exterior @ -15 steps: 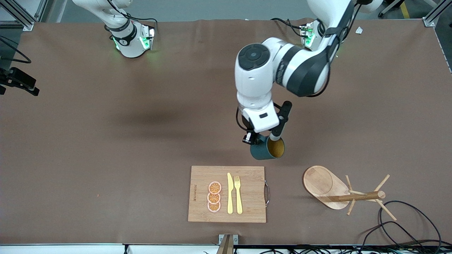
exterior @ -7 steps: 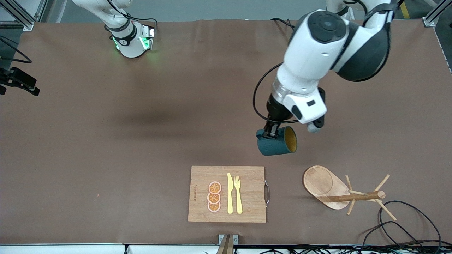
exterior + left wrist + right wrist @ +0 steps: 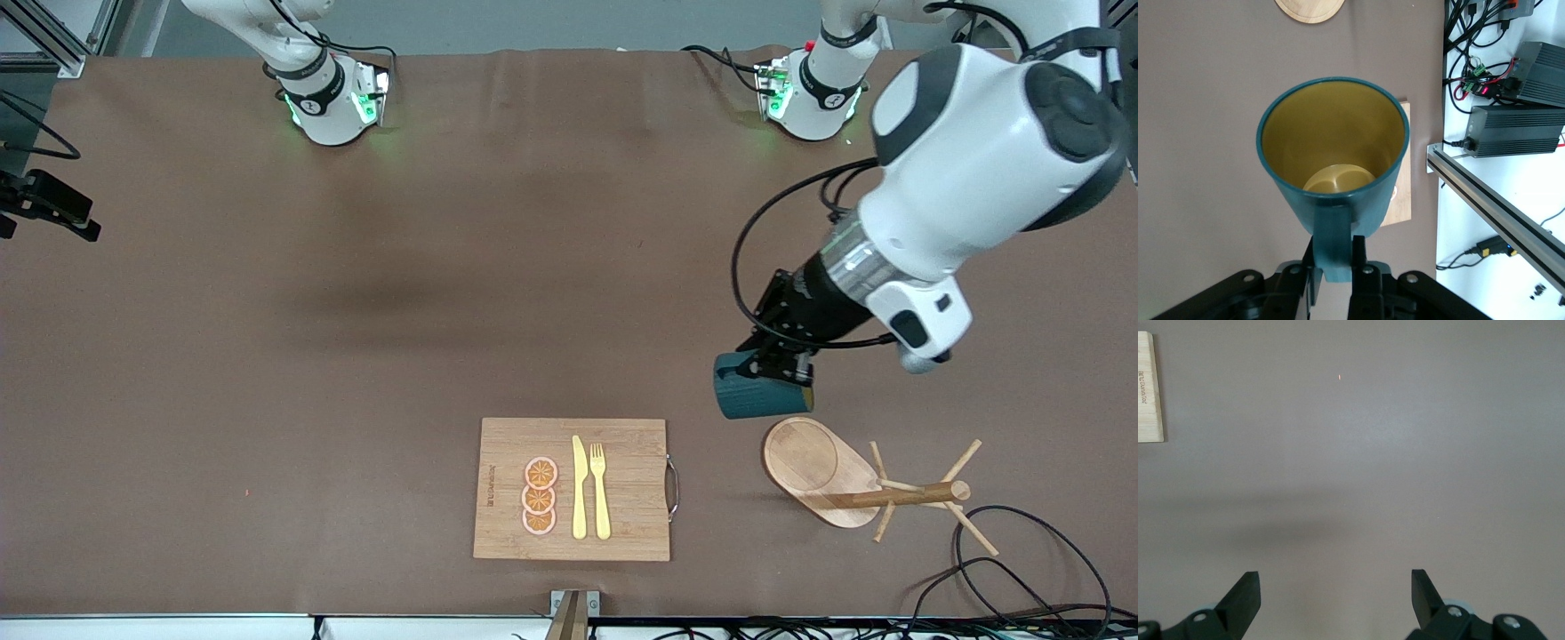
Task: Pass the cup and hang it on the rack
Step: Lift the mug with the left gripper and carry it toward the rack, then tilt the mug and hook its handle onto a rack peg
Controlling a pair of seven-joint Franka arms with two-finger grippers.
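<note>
My left gripper [image 3: 779, 366] is shut on the handle of the dark teal cup [image 3: 751, 396] and holds it on its side, above the table, close to the wooden rack's oval base [image 3: 803, 458]. The rack's post [image 3: 907, 494] and thin pegs rise from that base. In the left wrist view the fingers [image 3: 1359, 248] clamp the handle, the cup's [image 3: 1331, 140] yellowish inside faces the camera, and the rack base [image 3: 1310, 8] shows at the edge. My right gripper [image 3: 1335, 587] is open and empty over bare table; its fingers show at the left edge of the front view.
A bamboo cutting board [image 3: 622, 444] with a yellow knife, a fork and orange slices lies near the front edge; its corner shows in the right wrist view [image 3: 1148, 387]. Black cables [image 3: 1022, 569] loop beside the rack. A black device [image 3: 44, 209] sits at the right arm's end.
My left arm swung toward its own end of the table with the cup. The cup stayed sideways and now hangs just beside the rack base.
</note>
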